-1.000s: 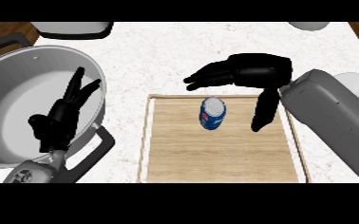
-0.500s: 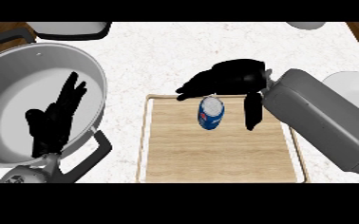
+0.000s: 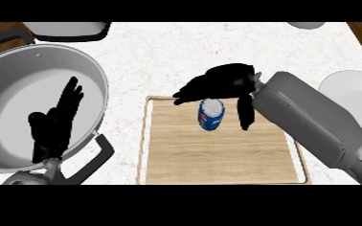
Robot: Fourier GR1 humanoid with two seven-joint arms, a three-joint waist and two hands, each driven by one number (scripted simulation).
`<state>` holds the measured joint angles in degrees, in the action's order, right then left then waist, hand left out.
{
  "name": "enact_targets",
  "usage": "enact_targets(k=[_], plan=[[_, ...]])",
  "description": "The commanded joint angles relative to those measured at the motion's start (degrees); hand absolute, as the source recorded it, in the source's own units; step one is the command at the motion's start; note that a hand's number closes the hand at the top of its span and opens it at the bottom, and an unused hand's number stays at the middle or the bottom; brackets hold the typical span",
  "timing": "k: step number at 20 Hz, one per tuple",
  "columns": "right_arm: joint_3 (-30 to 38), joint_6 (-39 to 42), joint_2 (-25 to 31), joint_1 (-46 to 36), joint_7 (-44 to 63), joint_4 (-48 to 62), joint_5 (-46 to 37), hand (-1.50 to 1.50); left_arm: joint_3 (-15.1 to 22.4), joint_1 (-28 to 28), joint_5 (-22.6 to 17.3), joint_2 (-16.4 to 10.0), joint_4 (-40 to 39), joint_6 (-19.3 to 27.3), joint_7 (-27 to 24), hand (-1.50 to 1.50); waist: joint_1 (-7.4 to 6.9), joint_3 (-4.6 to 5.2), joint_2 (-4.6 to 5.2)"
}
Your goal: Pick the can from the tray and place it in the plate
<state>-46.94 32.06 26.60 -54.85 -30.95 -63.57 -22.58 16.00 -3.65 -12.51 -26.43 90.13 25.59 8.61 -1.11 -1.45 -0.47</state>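
1. The can [image 3: 210,115] stands upright on the tray [image 3: 219,158], near its far edge and about mid-width.
2. My right hand [image 3: 225,79] hovers over the can's top, open and holding nothing. The fingers [image 3: 189,94] stretch left past the lid, and the thumb [image 3: 244,117] hangs down just right of the can. I cannot tell whether the palm touches the lid.
3. I judge the step in hand to be the grasp. To do it well, I want fingers and thumb down on the can's body, 1 side each, not perched on the lid.
4. I want both sides to close together. If 1 side touches first, a tall narrow can will likely tip or skid on the wood.
5. Once it is held, I lift straight up to clear the tray's lip before swinging right.
6. What I take for the plate [image 3: 344,83] shows at the right edge, partly behind my forearm, so I plan that swing with care.
7. My left hand [image 3: 56,122] rests open over the pan [image 3: 42,72] at the left, fingers straight.
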Motion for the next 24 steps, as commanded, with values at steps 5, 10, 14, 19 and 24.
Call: enact_targets(k=[5, 10, 14, 19, 24], plan=[[-2.2, -0.3, -3.7, 1.4, -2.3, 3.0, -2.6, -1.5, 1.2, -0.8, -1.8, 4.0, -6.1, -2.4, 2.1, 0.0, 1.19, 1.5, 0.84], [-1.9, -0.9, -3.5, 0.4, -4.9, 7.2, -3.7, -1.5, 1.8, 2.5, -1.1, 4.0, -2.6, -2.7, 2.0, 0.0, 0.43, 1.47, 0.77], [-2.9, -1.3, -4.4, -0.1, -5.6, 7.7, -5.4, -1.5, 0.6, 0.0, -0.1, 5.0, -4.6, -1.8, 3.2, 0.0, 1.07, 1.48, 0.73], [-2.7, -8.6, -6.7, -0.1, -10.5, 11.6, -8.2, 1.5, 1.3, 1.7, 1.7, 5.1, -3.5, -1.9, 2.7, 0.0, 0.13, 1.45, 0.99], [-1.1, -9.6, -7.7, 0.0, -9.8, 10.5, -8.7, 1.5, -0.4, 1.7, 0.6, 4.8, -2.8, -3.8, 4.3, 0.0, 0.76, 1.47, 0.67]])
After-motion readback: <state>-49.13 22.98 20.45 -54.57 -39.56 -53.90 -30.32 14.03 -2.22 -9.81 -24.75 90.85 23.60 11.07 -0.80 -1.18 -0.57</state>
